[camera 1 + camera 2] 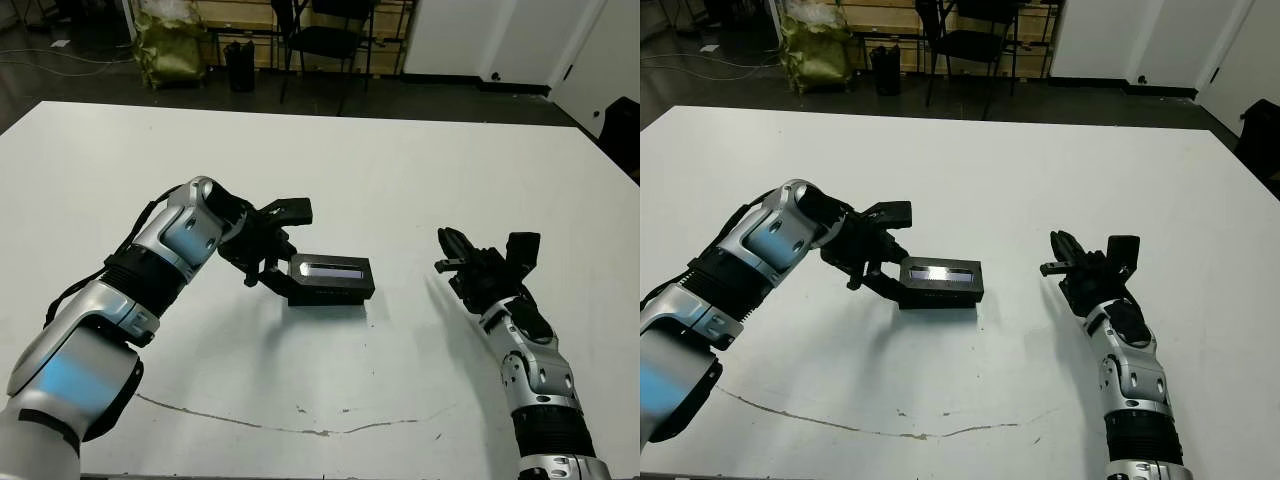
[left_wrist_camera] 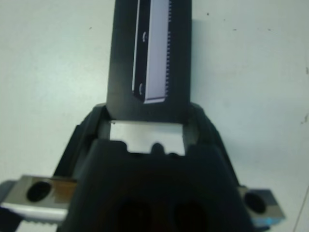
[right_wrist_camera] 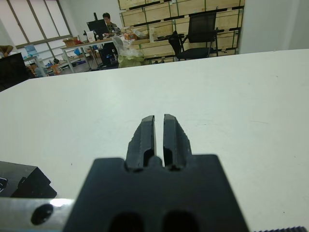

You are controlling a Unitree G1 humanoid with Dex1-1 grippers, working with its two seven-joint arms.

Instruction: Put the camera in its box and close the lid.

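The left arm reaches in from the near left corner of the white desk (image 1: pixel 420 170), elbow bent, forearm angled toward the middle, with the left gripper (image 1: pixel 283 262) at the left short end of the box (image 1: pixel 335 292). The black wrist camera mount sticks out above and beyond that end, clear of it; the two fingers sit against the box's sides near the desk surface. In the left wrist view the gripper's body straddles the near end of the box, with a white patch of the desk showing just past the gripper. So the jaws stand partly shut, and they pinch the box end.

The box lies flat on the desk near its middle, long side running left to right. The lid (image 1: pixel 330 268) lies on top of it, its pale glossy strip facing up. The camera is not visible.

The right arm rises from the near right edge, forearm upright and leaning slightly left, well apart from the box. The right gripper (image 1: pixel 452 250) points left with its two fingers pressed together, holding nothing, above the desk.
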